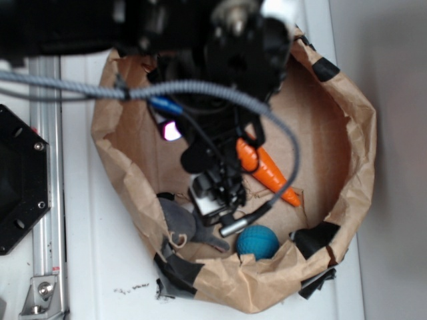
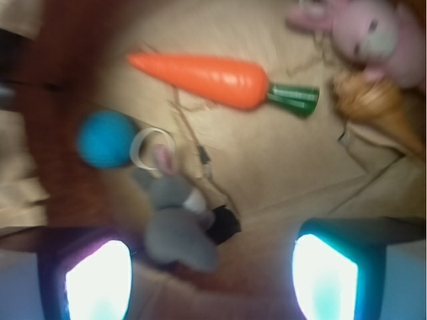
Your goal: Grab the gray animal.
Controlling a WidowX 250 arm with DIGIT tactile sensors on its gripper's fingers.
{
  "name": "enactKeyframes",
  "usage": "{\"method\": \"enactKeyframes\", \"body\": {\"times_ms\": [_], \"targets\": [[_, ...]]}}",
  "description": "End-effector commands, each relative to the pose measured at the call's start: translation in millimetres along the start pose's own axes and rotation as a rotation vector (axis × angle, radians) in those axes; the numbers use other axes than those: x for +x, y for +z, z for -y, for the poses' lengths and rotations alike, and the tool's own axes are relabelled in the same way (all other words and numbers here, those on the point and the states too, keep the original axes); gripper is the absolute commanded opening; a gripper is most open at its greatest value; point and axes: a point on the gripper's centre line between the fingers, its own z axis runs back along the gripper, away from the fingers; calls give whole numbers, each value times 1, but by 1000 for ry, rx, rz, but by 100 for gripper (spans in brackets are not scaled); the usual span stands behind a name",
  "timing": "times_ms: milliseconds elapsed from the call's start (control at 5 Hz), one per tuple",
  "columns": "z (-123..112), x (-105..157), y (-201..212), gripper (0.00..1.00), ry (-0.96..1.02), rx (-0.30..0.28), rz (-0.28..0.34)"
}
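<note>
The gray bunny [image 2: 175, 223] lies on the bag floor [image 2: 280, 167] beside the blue ball [image 2: 105, 139], off toward one finger of the open, empty end effector [image 2: 212, 280]. If lowered uncentred, an ear alone may be pinched, or the ball nudged.

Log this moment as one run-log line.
phase: approach | target: small dark-gray plush bunny lying by blue ball | gripper: open above bunny, fingers not touching | grasp: none | container: brown paper bag
</note>
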Motion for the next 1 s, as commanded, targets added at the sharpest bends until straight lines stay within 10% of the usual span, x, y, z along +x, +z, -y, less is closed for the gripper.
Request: {"method": "enactKeyframes", "body": {"times_ms": [0, 200, 400, 800], "targets": [[9, -24, -69, 100, -54, -98, 49], [24, -21, -83, 100, -92, -152, 76], [43, -12, -90, 0, -175, -162, 153], [44, -6, -79, 0, -187, -129, 112]]}}
